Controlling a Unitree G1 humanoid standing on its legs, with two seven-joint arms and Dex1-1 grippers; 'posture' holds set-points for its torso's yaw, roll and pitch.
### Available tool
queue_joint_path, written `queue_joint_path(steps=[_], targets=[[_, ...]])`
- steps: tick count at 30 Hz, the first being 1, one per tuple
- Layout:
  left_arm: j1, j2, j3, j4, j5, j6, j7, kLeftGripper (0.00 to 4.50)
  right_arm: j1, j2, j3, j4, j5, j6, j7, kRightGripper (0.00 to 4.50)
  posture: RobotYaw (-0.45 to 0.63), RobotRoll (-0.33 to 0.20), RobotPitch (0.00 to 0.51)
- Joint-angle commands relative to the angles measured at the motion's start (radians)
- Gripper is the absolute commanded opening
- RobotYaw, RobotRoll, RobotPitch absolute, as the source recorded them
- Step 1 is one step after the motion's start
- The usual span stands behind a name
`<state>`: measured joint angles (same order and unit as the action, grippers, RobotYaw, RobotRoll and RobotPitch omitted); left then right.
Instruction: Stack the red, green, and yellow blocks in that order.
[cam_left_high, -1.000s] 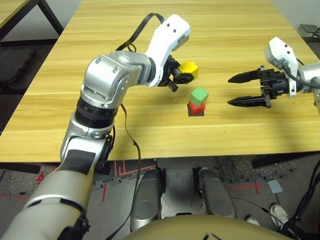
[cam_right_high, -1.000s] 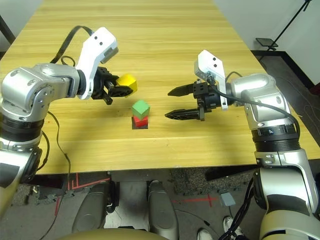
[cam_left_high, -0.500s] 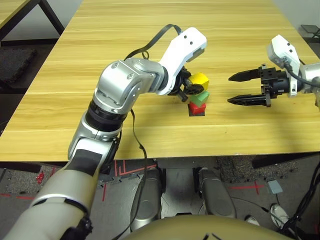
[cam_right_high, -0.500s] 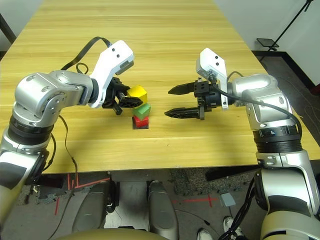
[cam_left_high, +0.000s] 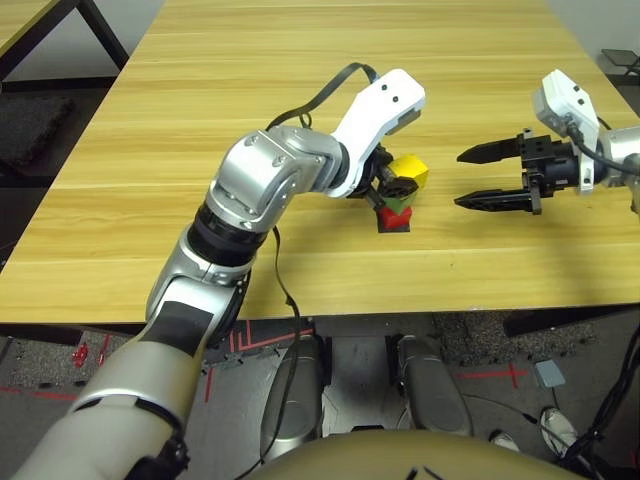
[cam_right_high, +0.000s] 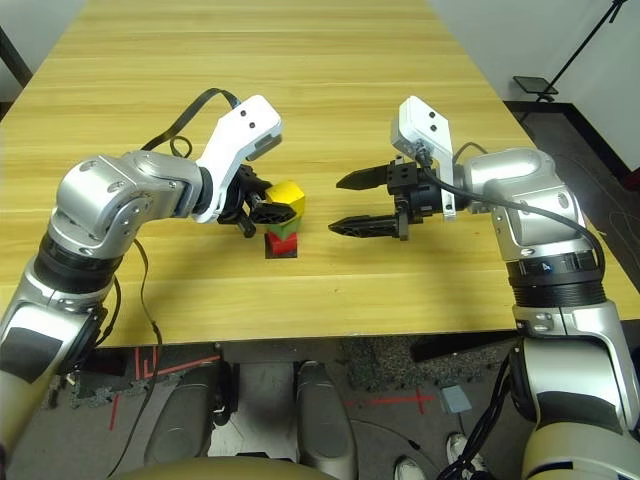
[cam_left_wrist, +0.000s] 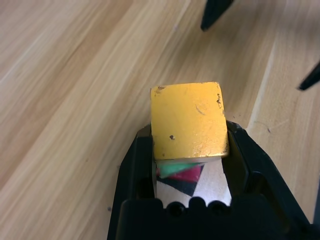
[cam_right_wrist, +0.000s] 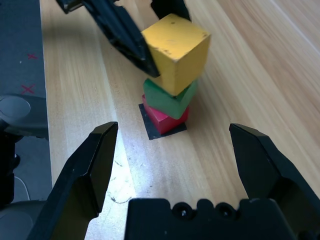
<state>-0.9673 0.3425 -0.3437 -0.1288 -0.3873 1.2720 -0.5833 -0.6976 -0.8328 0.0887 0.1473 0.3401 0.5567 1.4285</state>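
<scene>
Hidden: the left claw (cam_right_high: 268, 209) and its white wrist are covering the left side of the stack; only slivers of the green block (cam_right_wrist: 170, 102) and red block (cam_right_wrist: 165, 118) are showing under the yellow one.
Left claw: its two fingers are clamping the yellow block (cam_left_high: 408, 172), holding it just over the green block; whether they are touching is hard to say.
Change: a second ago the yellow block was being carried off to the stack's left; now it is sitting over the stack.
Right claw: the right claw (cam_left_high: 483, 178) is waiting wide apart and empty, right of the stack.
Around: the stack is standing on a black square patch (cam_right_wrist: 152, 131) on the bench (cam_left_high: 200, 120).
</scene>
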Motion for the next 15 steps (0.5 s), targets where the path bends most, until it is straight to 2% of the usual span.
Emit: queue_joint_path(steps=[1,15], targets=[[-0.005,0.004,-0.023,0.015,0.012,-0.032,-0.015,1.94,0.014,-0.014,-0.022,-0.028,0.024,0.014,-0.009,4.5,0.14,-0.042,0.148],[0.017,0.008,-0.03,-0.003,0.018,-0.033,-0.028,1.94,0.01,-0.014,-0.022,-0.022,0.031,0.01,-0.025,4.5,0.14,-0.041,0.145]])
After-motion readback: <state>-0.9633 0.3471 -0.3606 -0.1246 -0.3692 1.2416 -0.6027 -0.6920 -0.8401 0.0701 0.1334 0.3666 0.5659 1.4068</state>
